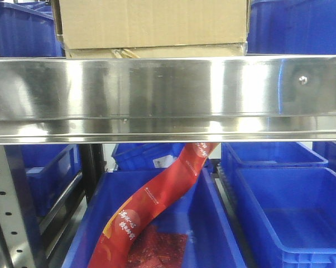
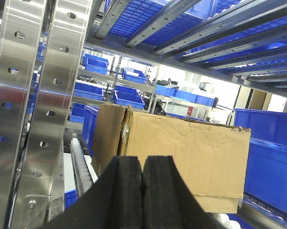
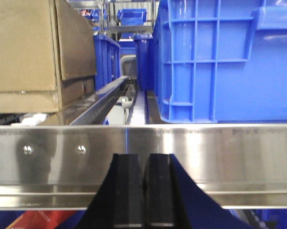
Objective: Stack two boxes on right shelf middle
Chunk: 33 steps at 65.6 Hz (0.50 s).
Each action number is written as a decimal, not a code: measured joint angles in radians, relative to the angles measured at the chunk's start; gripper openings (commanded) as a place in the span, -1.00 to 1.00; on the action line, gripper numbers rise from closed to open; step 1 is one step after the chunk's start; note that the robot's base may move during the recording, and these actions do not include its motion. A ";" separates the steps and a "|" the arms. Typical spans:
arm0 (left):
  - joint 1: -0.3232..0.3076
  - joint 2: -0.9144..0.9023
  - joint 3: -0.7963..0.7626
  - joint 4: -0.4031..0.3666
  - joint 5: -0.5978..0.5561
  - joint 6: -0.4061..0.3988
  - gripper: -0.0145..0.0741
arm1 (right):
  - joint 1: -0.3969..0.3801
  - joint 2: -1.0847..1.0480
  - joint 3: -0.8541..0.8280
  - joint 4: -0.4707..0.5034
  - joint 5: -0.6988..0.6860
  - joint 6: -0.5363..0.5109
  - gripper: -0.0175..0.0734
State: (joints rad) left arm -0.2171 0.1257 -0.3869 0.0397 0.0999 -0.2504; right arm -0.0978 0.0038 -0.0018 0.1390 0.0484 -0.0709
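The large brown cardboard box [image 1: 154,22] sits on the thin flat box [image 1: 157,52] on the stainless-steel shelf, behind its shiny front rail [image 1: 168,95]. In the left wrist view the large box [image 2: 181,157] stands just beyond my left gripper [image 2: 142,164], which is shut and empty, apart from the box. In the right wrist view both boxes [image 3: 24,52] are at the upper left. My right gripper [image 3: 144,162] is shut and empty, in front of the rail [image 3: 220,157].
Blue plastic bins flank the boxes on the shelf [image 1: 296,25] [image 3: 224,57]. Below the rail are more blue bins [image 1: 291,212] and a red banner [image 1: 151,206]. Grey perforated uprights stand at the left [image 2: 34,109]. Shelf slats run overhead [image 2: 191,28].
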 measured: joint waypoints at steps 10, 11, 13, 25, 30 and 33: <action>0.000 0.000 0.000 0.000 0.000 0.000 -0.88 | 0.000 0.000 0.000 -0.002 0.002 0.000 -0.97; 0.000 0.000 0.000 0.000 0.000 0.000 -0.88 | 0.000 0.000 0.000 -0.003 0.004 0.000 -0.97; 0.000 0.000 0.000 0.000 0.000 0.000 -0.88 | 0.000 0.000 0.000 -0.004 0.004 0.000 -0.97; 0.000 0.000 0.000 0.000 0.000 0.000 -0.88 | 0.000 0.000 0.000 -0.006 0.008 0.000 -0.97; 0.000 0.000 0.000 0.000 0.000 0.000 -0.88 | 0.000 0.000 0.000 -0.007 0.008 0.000 -0.97; 0.000 0.000 0.000 0.000 0.000 0.000 -0.88 | 0.000 0.000 0.000 -0.007 0.008 0.000 -0.97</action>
State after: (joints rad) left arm -0.2171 0.1257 -0.3869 0.0397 0.0999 -0.2504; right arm -0.0978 0.0038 -0.0018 0.1322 0.0562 -0.0709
